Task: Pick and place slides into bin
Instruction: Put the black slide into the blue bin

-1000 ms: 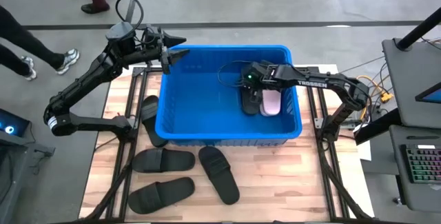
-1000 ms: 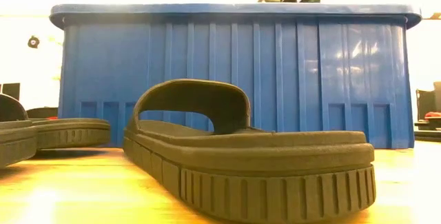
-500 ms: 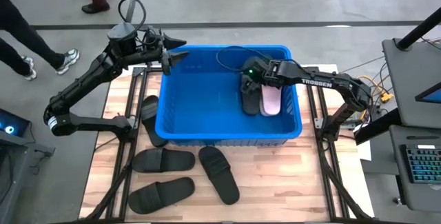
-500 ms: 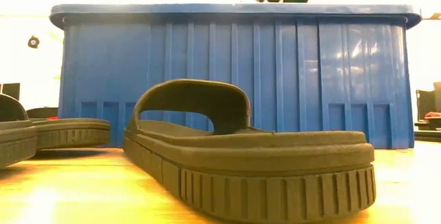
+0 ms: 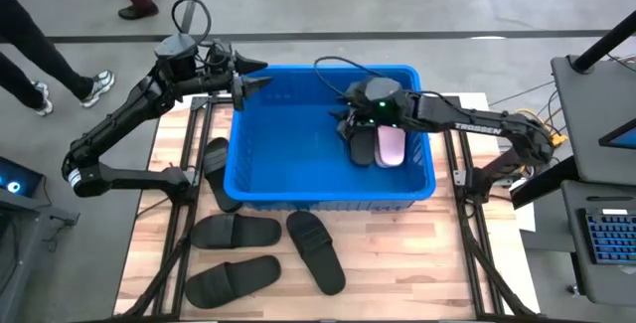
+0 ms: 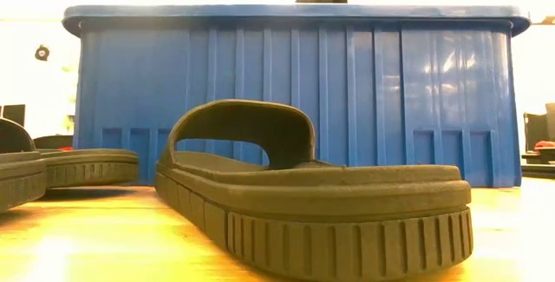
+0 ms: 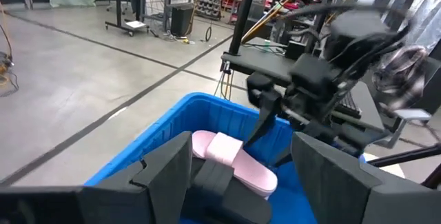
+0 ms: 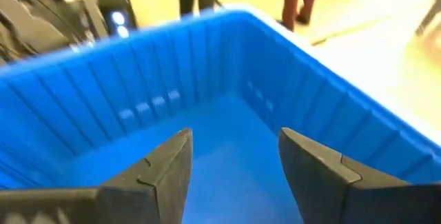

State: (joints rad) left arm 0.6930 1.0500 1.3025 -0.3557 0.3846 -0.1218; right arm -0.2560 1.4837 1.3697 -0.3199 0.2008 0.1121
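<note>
The blue bin (image 5: 328,192) stands mid-table. On its floor at the right end lie a black slide (image 5: 360,146) and a pink slide (image 5: 392,146), side by side, soles down. Several more black slides lie on the table: one (image 5: 217,170) by the bin's left wall, the others (image 5: 237,232) (image 5: 316,251) in front of it. My right gripper (image 5: 344,124) hangs open over the bin, left of the two slides, nothing between its fingers (image 8: 234,162). My left gripper (image 5: 260,73) hovers open over the bin's far left corner, pointing level across it (image 7: 241,179).
The bin's ribbed walls (image 6: 295,91) rise high above the table. One black slide (image 6: 303,200) lies close to the table's near edge. A monitor stand and keyboard (image 5: 606,234) sit off the table's right side. People walk on the floor beyond the far left corner (image 5: 30,55).
My right gripper has risen from just above the two slides in the bin and drawn toward the bin's far left, tipping up from pointing down to nearly level. The two slides stay where they lay.
</note>
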